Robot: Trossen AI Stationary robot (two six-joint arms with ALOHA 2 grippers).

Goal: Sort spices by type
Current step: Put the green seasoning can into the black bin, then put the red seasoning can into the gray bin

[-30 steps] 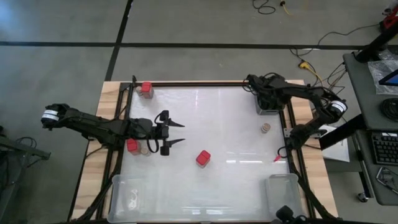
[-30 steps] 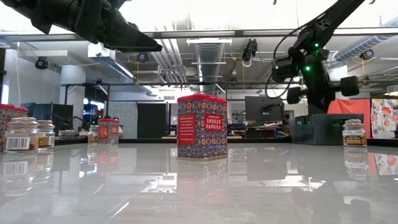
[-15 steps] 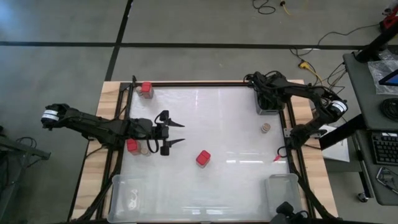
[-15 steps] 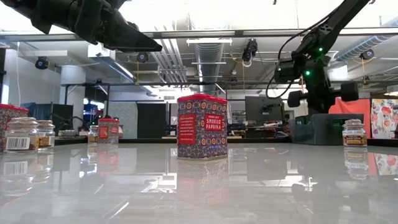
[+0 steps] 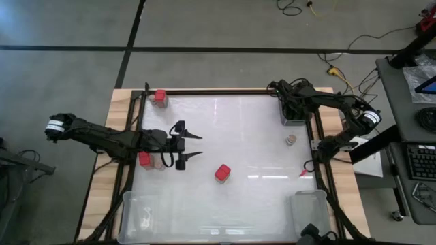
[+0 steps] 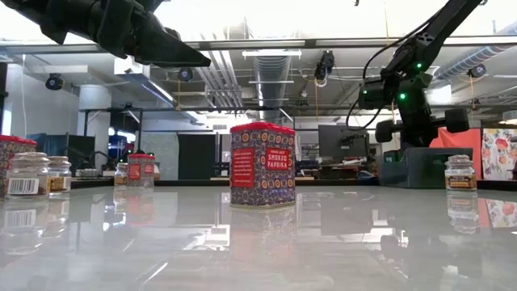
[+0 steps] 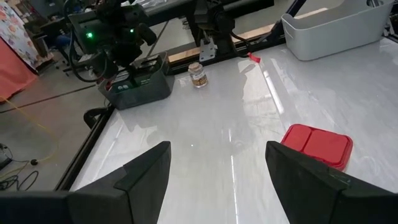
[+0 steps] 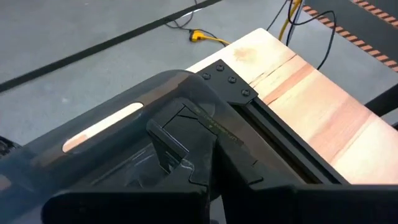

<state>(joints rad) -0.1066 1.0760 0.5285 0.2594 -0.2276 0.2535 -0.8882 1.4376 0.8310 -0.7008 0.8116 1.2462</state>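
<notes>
High view shows the white bench (image 5: 252, 136) with the left gripper (image 5: 191, 145) reaching in from the left edge, its fingers spread wide apart and empty, hanging above the surface. Just behind that gripper, near the bench's left edge, a red-topped jar (image 5: 144, 159) stands touching or just beside a round tan-lidded jar (image 5: 158, 162). Another red-topped jar (image 5: 160, 96) sits in the far left corner. A red-lidded tin (image 5: 222, 173) stands alone near the middle of the bench, a little ahead of the left gripper and toward the near side; the low view shows it upright, with a patterned wall and a label reading smoked paprika. A small tan-lidded jar (image 5: 291, 139) stands by the right edge, well apart from the tin. The right gripper (image 5: 291, 109) is at the far right corner, directly over a dark grey bin (image 5: 294, 120); the right wrist view looks down into that bin, and the right fingers are together. In the left wrist view the two dark fingers (image 7: 146, 174) frame bare bench, with the red tin off to one side and the tan-lidded jar beside the dark bin farther off. Two clear plastic bins sit at the near edge, one at the left corner (image 5: 146, 214) and one at the right corner (image 5: 310, 207).
</notes>
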